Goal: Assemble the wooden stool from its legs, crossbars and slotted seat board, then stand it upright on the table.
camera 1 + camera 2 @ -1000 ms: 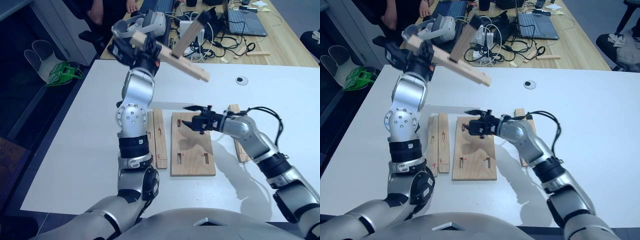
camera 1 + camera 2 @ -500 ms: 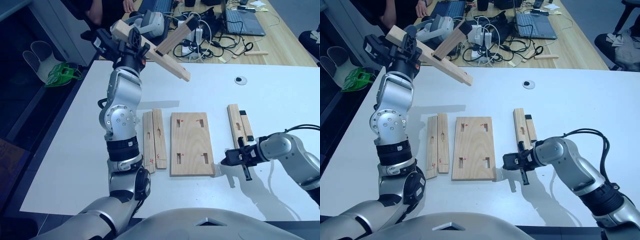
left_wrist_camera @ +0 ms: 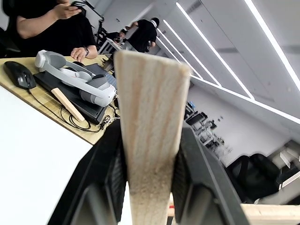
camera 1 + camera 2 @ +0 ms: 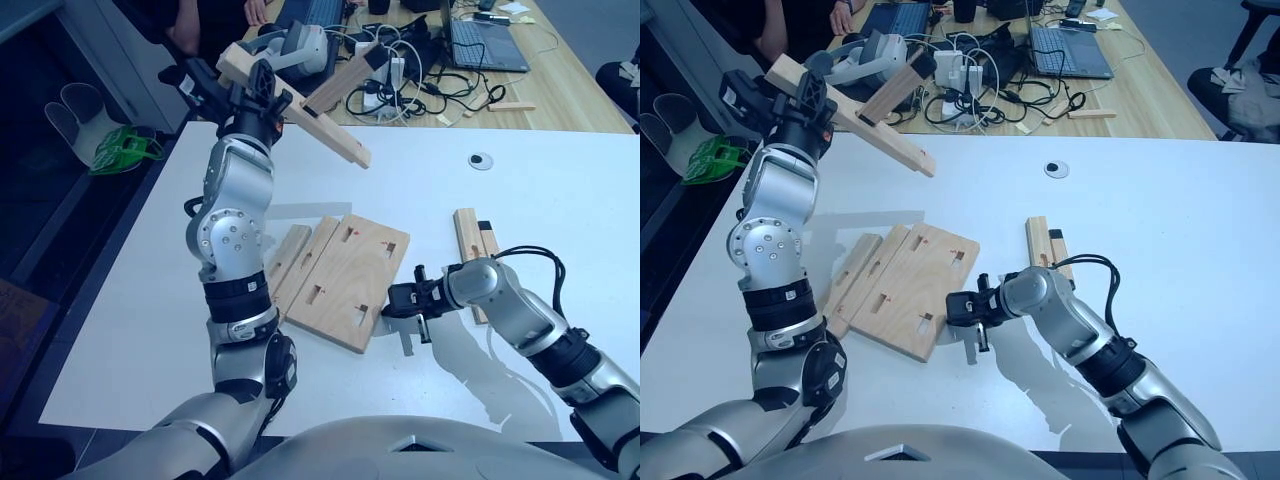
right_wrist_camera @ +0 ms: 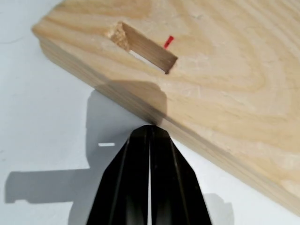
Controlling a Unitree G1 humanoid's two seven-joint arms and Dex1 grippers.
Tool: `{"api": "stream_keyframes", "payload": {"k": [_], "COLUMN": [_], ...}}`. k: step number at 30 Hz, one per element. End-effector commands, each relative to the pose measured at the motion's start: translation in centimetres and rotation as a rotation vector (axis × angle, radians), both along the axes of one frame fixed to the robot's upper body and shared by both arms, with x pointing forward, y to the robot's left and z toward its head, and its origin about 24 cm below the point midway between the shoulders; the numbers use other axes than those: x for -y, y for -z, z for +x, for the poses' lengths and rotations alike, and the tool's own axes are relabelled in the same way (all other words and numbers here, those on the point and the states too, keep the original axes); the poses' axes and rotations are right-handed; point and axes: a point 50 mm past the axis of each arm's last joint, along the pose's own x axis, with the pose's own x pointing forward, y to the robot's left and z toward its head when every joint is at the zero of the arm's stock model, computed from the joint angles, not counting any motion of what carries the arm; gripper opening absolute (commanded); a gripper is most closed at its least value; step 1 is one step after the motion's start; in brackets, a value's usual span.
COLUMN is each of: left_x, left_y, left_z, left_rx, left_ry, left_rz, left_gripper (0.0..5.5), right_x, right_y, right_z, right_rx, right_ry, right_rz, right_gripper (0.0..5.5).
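Since half a second ago, the seat board [image 4: 345,280] has swung out of square: it now lies skewed on the white table [image 4: 560,200], far end turned to the right, slots up. Right gripper [image 5: 149,136] has come in from the board's right and now sits at its near right corner, fingers pressed together, tips touching the board's edge. Two loose legs [image 4: 300,262], just left of the board, are skewed with it, the one next to it touching its left edge. Another leg, right of the board, lies unmoved, a thin dark-ended strip alongside.

Left gripper [image 4: 245,95] is raised well above and beyond the board's left side, much as before, fingers [image 3: 110,173] clamped on a leg-and-crossbar piece [image 4: 300,110] that slants down to the right.

Left forearm stands upright just left of the loose legs and hides their near ends. Beyond the board: a round grommet [image 4: 484,160] in the tabletop, then a desk with a headset [image 4: 300,45], laptops and cables.
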Motion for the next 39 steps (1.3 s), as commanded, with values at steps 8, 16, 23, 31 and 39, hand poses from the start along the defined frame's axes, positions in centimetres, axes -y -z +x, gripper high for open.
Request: {"api": "stream_keyframes", "payload": {"k": [8,16,23,31,39], "left_x": [-4.9,-6.4,-6.5,-6.6,-6.2], "left_y": [-0.5,1.2,1.8,1.4,1.9], "left_z": [-3.3,-6.4,-7.5,-7.5,-7.8], "left_rx": [0.015,-0.193,-0.251,-0.245,-0.257], "left_ry": [0.232,0.42,0.47,0.472,0.447], "left_rz": [0.298,0.293,0.408,0.456,0.458], "left_gripper": [1.02,1.02,1.02,1.02,1.02], "right_x": [4.2,8.8,9.1,9.3,9.5], "right_y": [1.3,2.2,2.3,2.3,2.3], "right_z": [1.1,1.4,1.5,1.4,1.2], "right_rx": [0.052,0.109,0.073,0.041,0.026], "right_ry": [0.309,0.604,0.684,0.72,0.734], "right_rz": [0.025,0.067,0.134,0.156,0.159], "right_gripper": [0.0,0.0,0.0,0.0,0.0]}}
